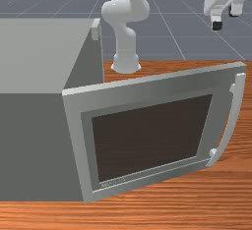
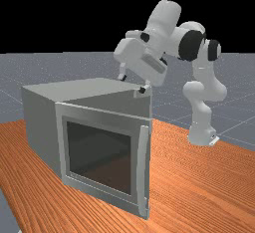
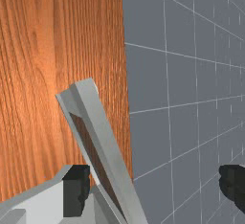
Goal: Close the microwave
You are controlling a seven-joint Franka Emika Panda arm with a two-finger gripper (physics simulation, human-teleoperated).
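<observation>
Clearly, the microwave [image 1: 29,52] is sitting at the front view's left, its open side facing that view's right. Its door [image 1: 147,94] is standing ajar, its long axis slanting toward the front view's right and its outer face turning toward the camera. The bowed handle [image 1: 236,111] is running upright along the free edge. Beneath the dark window [image 1: 152,135], small lettering [image 1: 113,183] is showing, too tiny for reading. The wooden table [image 1: 221,194] is supporting everything, with the arm [image 1: 125,47] rising beyond the door. Higher up, the gripper [image 1: 226,19] is hovering apart from the handle, its two fingers spreading wide and gripping nothing.
</observation>
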